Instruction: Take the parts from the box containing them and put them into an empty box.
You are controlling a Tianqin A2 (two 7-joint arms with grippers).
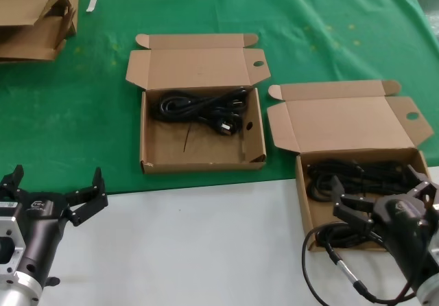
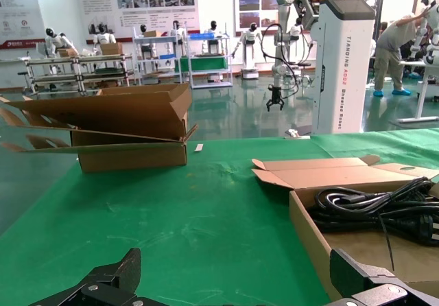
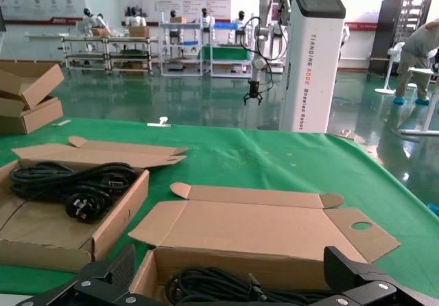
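The right gripper [image 1: 379, 197] hangs over the near-right box [image 1: 305, 203] with jaws spread wide, holding nothing, just above the black coiled cords [image 1: 357, 175] inside. The left gripper [image 1: 58, 195] idles near the tabletop [image 1: 192, 237] edge, jaws spread too. The middle box [image 1: 147, 141], lid open, holds one cord bundle [image 1: 199, 107] at its far end.

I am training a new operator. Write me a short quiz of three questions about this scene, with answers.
1. True or false: the centre box holds no cords.
2. The left hand waits open, away from both boxes. The open right hand hangs over which box? A: centre box. B: right box.
3. Fill in: the tablecloth is ____.
Key: 1 false, a cord bundle lies inside; 2 B; 3 green.
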